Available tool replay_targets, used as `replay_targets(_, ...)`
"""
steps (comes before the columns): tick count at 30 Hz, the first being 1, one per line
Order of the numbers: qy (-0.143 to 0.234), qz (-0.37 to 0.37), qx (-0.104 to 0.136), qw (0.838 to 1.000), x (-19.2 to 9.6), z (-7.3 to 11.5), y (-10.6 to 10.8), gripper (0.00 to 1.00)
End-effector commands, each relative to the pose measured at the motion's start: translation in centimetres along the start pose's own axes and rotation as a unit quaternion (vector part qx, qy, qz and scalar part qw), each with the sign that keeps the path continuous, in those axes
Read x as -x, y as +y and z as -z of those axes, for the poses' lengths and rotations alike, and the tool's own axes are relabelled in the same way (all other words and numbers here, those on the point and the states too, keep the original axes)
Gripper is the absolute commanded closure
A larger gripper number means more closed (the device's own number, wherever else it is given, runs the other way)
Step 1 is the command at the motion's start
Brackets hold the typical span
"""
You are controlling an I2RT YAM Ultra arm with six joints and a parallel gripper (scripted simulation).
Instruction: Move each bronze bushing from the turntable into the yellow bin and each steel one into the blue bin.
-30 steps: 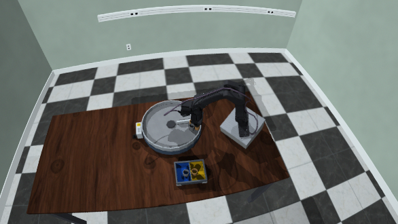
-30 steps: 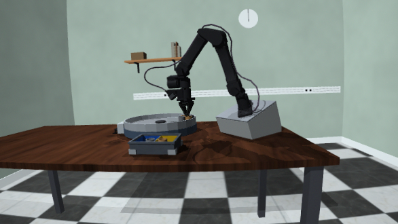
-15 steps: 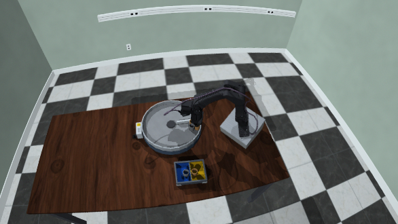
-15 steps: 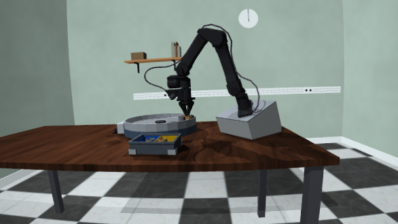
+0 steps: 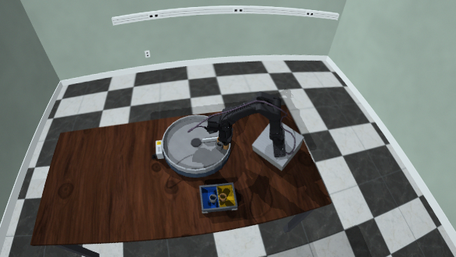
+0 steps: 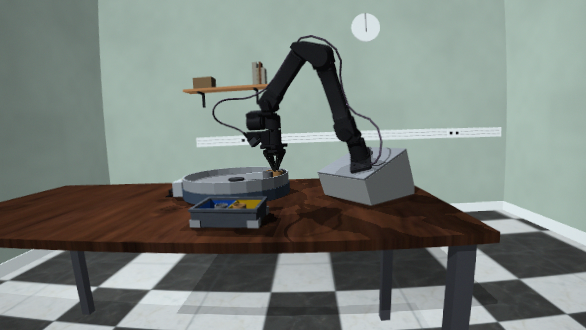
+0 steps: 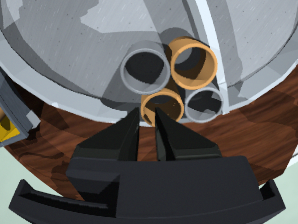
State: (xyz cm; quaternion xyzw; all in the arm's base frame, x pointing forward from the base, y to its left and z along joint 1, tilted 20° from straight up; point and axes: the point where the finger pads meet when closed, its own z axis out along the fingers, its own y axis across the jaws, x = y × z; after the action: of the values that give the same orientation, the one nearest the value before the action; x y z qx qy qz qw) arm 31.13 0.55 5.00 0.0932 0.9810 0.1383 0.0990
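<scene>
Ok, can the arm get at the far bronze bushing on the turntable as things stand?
Probably yes. The far bronze bushing is open from above, so the fingers could likely pinch its wall. But two steel bushings and the near bronze one crowd its sides, leaving little room there.

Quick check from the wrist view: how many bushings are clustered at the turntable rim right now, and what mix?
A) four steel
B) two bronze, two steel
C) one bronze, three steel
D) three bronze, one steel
B: the wrist view shows four bushings bunched at the turntable rim: a steel one, a bronze one, a second bronze one at the tool tips, and a second steel one.
</scene>
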Motion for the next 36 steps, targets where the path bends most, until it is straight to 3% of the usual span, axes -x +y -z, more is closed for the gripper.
replay_targets(1,-0.018,0.000,0.002,1.000,0.4,0.8,-0.2,0.86)
replay_targets(36,-0.029,0.003,0.002,1.000,1.2,1.3,0.4,0.86)
